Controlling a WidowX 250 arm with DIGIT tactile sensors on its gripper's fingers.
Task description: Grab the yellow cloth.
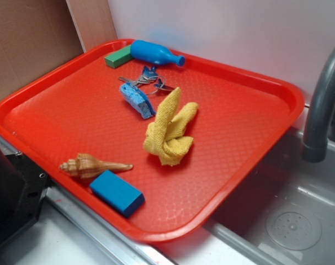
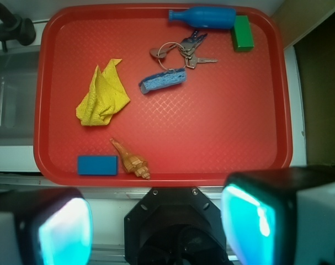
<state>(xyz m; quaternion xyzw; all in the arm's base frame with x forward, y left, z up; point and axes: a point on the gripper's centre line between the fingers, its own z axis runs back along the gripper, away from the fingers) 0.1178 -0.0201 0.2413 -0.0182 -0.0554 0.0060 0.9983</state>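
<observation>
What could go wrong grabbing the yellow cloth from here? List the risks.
1. The yellow cloth is soft and bunched, with one corner standing up; the open gripper may pinch only a fold, and it could slip.
2. The seashell and blue block lie between gripper and cloth; a low approach might knock them.
3. The cloth lies bunched up on the red tray; descending too far could hit it.

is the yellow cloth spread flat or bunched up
Bunched up: the yellow cloth sits crumpled on the red tray, folds rising, one corner standing up.

Red tray (image 1: 255,105) carries yellow cloth (image 1: 167,130), seashell (image 1: 92,165), perhaps keys (image 2: 184,49).
</observation>
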